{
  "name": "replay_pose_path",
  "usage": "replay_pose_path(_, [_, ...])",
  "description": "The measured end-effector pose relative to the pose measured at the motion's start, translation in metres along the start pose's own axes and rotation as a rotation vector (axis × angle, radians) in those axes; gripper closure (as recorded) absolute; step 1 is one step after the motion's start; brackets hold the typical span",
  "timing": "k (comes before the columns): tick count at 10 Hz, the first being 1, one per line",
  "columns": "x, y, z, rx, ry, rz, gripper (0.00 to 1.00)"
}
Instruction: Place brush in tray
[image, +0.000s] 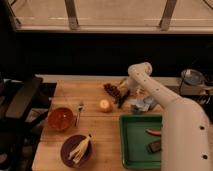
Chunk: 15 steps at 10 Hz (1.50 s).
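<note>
At the far left a black chair (22, 102) stands against the edge of the wooden table (100, 135). On the table's left part sits an orange-red bowl (60, 119) with a fork (79, 113) lying just beside it to the right. Nearer the front edge is a round purple plate (66, 154) that carries a pale, husk-like thing (81, 148). Further right, near the middle of the table, rests a small round orange fruit (104, 105), and behind it lies a brown knobbly cluster (112, 89). Just right of the cluster the brush (123, 98) lies on the wood as a slim dark stick set at a slant, outside the tray and a little beyond its far left corner. The gripper (127, 89) is lowered over the upper end of the brush, at the tip of the white arm (160, 95) that bends down from an elbow above. It is spread, not pressed together or pinching the brush; whether it touches the brush at all cannot be told. Right of the brush sits a crumpled blue-and-white thing (141, 104). In front of it lies the green tray (132, 145), holding a red chili (153, 132) and a short dark block (154, 147) near its right side. At the far right a metal pot (192, 78) stands off the table.
</note>
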Motion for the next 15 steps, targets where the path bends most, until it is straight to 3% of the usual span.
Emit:
replay_pose_path(2, [0.001, -0.006, 0.003, 0.002, -0.007, -0.016, 0.64])
replay_pose_path(6, [-0.001, -0.007, 0.003, 0.001, -0.012, -0.022, 0.98])
replay_pose_path(8, [-0.002, -0.012, -0.002, 0.01, -0.001, -0.037, 1.0])
replay_pose_path(10, [0.0, -0.023, -0.026, 0.029, 0.042, -0.063, 1.0])
replay_pose_path(12, [0.004, -0.031, -0.066, 0.048, 0.106, -0.085, 1.0])
replay_pose_path(15, [0.002, -0.039, -0.115, 0.075, 0.142, -0.128, 1.0])
